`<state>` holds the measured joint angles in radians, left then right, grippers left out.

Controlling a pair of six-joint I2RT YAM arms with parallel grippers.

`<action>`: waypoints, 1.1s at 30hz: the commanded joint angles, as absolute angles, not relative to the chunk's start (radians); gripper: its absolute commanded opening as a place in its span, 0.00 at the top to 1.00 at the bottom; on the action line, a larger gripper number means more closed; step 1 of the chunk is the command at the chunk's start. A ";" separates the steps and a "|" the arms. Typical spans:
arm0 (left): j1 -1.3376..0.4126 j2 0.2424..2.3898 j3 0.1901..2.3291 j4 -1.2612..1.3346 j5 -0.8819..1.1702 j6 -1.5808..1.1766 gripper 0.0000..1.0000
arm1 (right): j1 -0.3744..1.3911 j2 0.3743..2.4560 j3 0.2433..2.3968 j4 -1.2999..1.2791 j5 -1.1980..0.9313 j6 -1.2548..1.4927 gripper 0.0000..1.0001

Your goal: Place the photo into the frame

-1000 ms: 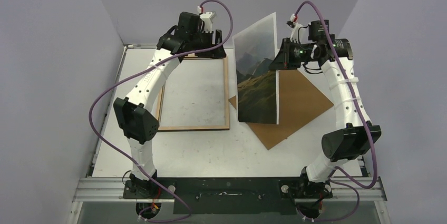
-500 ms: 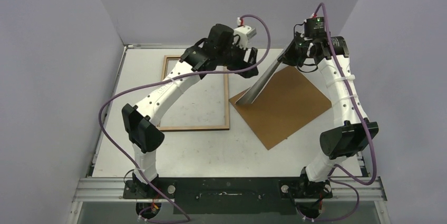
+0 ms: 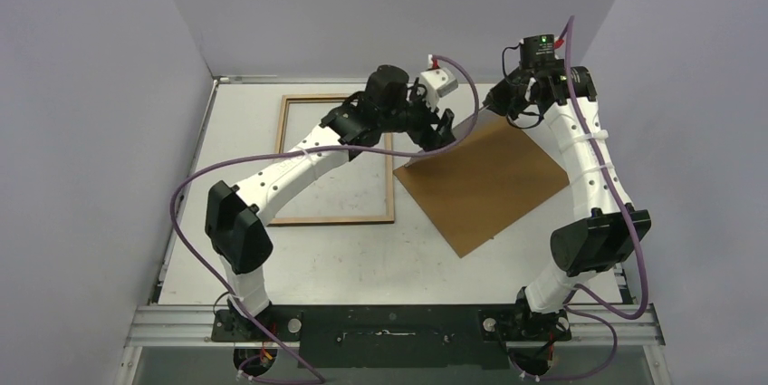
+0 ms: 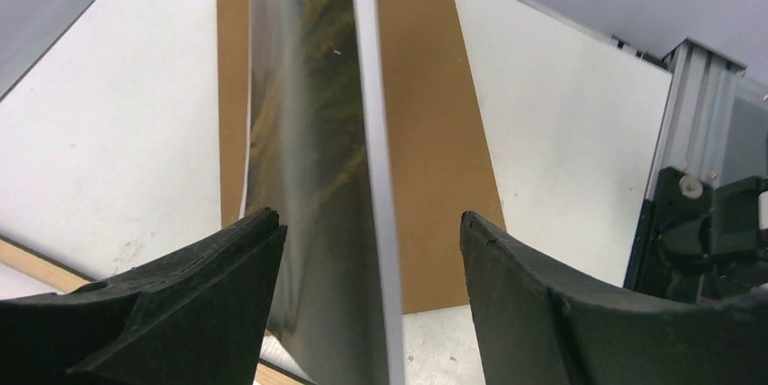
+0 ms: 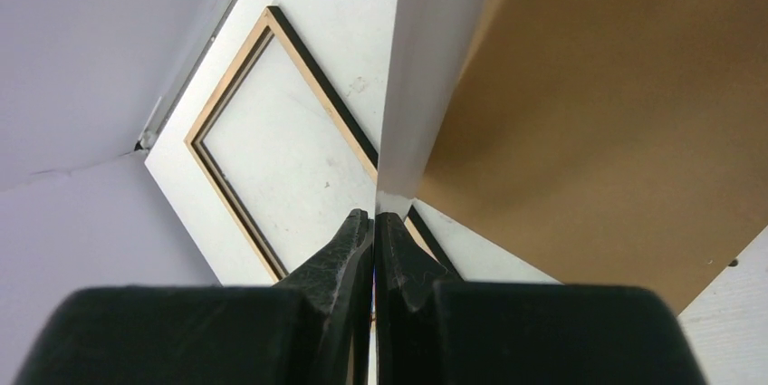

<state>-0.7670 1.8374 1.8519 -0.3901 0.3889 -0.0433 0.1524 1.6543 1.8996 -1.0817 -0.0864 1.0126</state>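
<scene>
The right tool [image 5: 375, 215] is pinched shut on one edge of the photo [image 5: 426, 68] — a large rectangular glossy print of olive-brown hills with a thin white border. The sheet is held lifted above the white tabletop [image 3: 362, 258], tilted on edge, so that from above only a thin slanted sliver is shown. In the right wrist view the print's pale back is presented, rising straight ahead of the closed fingertips.

The left tool [image 4: 369, 222] is opened wide, and the photo is placed between its two black fingers [image 4: 181, 303]. No contact with either finger can be made out. The white border is seen as a narrow strip running away from the gap, with the blurred olive picture surface beside it.

Below the lifted print and under both tools, a plain brown rectangular backing board [image 3: 494, 181] is laid flat on the tabletop, turned at an angle. The photo's lower end is found near the board's left corner; whether it touches cannot be told.

The frame [image 3: 335, 219] — large, rectangular, with a thin light-brown wooden rim that is black along its outer edge — is laid flat to the left of the left tool and well apart from the right tool. The tabletop is seen through its opening. The photo is outside it, beside its right-hand rail.
</scene>
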 commanded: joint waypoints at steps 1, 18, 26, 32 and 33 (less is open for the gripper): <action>-0.826 1.752 1.756 -0.176 0.332 0.084 0.31 | 0.158 1.592 1.880 -1.072 -0.063 1.104 1.00; -0.922 1.825 1.894 -0.464 0.000 0.248 0.65 | 0.161 1.574 1.836 -1.081 -0.055 1.134 1.00; -0.922 1.862 1.911 -0.486 0.000 0.250 0.61 | 0.161 1.564 1.819 -1.080 -0.063 1.147 1.00; -0.922 1.904 1.969 -0.534 -0.008 0.240 0.73 | 0.160 1.565 1.808 -1.073 -0.083 1.149 1.00; -0.922 1.912 1.987 -0.551 -0.012 0.238 0.80 | 0.161 1.567 1.805 -1.070 -0.089 1.149 1.00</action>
<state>-0.9249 1.8915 1.8862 -0.5121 0.0048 0.2401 0.1524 1.6100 1.8149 -1.0943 -0.0776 1.1393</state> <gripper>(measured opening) 0.288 0.028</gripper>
